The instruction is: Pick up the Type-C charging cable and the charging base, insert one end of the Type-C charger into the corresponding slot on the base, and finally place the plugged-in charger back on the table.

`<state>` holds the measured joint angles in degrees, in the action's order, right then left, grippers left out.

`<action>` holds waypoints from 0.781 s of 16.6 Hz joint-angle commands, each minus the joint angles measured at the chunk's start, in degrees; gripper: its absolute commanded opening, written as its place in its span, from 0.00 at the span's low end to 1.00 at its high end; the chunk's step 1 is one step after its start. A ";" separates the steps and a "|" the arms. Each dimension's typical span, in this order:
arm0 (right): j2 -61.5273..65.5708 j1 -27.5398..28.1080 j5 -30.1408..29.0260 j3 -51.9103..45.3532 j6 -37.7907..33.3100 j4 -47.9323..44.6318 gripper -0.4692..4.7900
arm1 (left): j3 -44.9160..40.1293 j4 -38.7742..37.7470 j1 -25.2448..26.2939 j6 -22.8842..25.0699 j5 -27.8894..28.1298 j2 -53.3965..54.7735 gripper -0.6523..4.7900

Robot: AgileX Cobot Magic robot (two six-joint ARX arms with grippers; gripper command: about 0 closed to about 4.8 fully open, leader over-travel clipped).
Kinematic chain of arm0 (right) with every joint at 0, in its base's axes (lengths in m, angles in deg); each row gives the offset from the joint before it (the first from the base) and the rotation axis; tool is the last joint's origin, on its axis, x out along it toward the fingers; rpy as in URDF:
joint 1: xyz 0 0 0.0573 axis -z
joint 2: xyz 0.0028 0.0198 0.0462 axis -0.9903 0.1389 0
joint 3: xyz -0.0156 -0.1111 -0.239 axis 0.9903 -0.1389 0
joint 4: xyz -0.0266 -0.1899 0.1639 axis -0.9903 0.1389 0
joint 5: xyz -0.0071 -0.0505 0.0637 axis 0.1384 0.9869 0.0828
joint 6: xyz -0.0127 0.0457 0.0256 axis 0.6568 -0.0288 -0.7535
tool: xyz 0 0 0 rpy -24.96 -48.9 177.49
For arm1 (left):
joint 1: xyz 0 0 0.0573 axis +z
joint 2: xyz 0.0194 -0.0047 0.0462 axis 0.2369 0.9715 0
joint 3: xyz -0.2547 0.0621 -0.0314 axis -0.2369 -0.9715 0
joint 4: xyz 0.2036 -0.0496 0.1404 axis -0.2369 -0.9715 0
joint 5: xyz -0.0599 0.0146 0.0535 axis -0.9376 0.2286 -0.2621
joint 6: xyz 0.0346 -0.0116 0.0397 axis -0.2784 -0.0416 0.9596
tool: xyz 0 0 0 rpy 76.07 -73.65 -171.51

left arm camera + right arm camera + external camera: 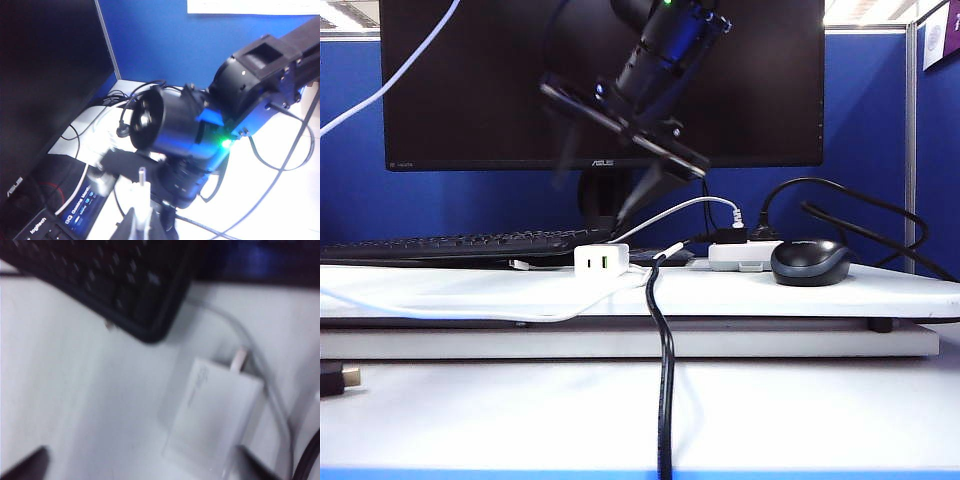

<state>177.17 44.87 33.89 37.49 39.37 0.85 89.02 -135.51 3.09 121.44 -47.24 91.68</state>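
The charging base [601,261], a small white block with a yellow-green port, stands on the raised board of the table [840,292]. My right gripper [590,205] hangs blurred just above it, open. In the right wrist view the charging base [215,415] lies between the gripper's [142,471] spread dark fingertips [25,465], untouched. My left gripper [142,222] is shut on the plug of the Type-C charging cable [142,176], metal tip pointing outward toward the right arm. The white Type-C charging cable [390,75] slants down from the upper left; the left gripper itself is out of the exterior view.
A black monitor [470,90] and keyboard [460,243] stand behind the base. A black mouse [810,262] and a flat white block with black plugs [745,255] lie to its right. A thick black cable [665,380] runs down the table's front.
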 commanded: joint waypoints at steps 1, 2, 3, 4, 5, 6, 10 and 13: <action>-0.15 -0.13 4.46 0.48 0.07 -1.55 0.97 | 0.20 -0.33 -0.02 -0.35 -0.46 -0.33 0.11; 0.35 -0.13 4.72 0.50 -0.09 -1.62 0.97 | 0.20 -0.28 -0.02 -0.35 -0.48 -0.33 0.11; 0.57 -0.13 4.74 0.50 -0.15 -1.60 0.97 | 0.20 -0.33 -0.02 -0.35 -0.48 -0.33 0.11; 0.74 -0.13 4.90 0.52 -0.50 -1.60 0.97 | 0.20 -0.35 -0.02 -0.35 -0.66 -0.33 0.11; 0.74 -0.13 4.96 0.63 -0.52 -1.60 0.97 | 0.20 -0.37 -0.02 -0.35 -0.68 -0.33 0.11; 0.81 -0.13 5.31 1.77 -0.50 -0.33 0.97 | 0.20 -0.37 -0.02 -0.35 -0.68 -0.33 0.11; 6.32 -0.26 7.06 17.79 2.10 9.75 0.97 | 0.20 -0.83 -0.02 -0.37 -0.72 -0.33 0.11; 10.12 -0.48 8.41 22.82 4.48 16.87 0.90 | 0.20 -1.42 -0.02 -0.37 -0.70 -0.33 0.11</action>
<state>186.89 44.52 41.81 60.07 43.09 15.50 89.07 -136.91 3.05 121.44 -47.43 91.68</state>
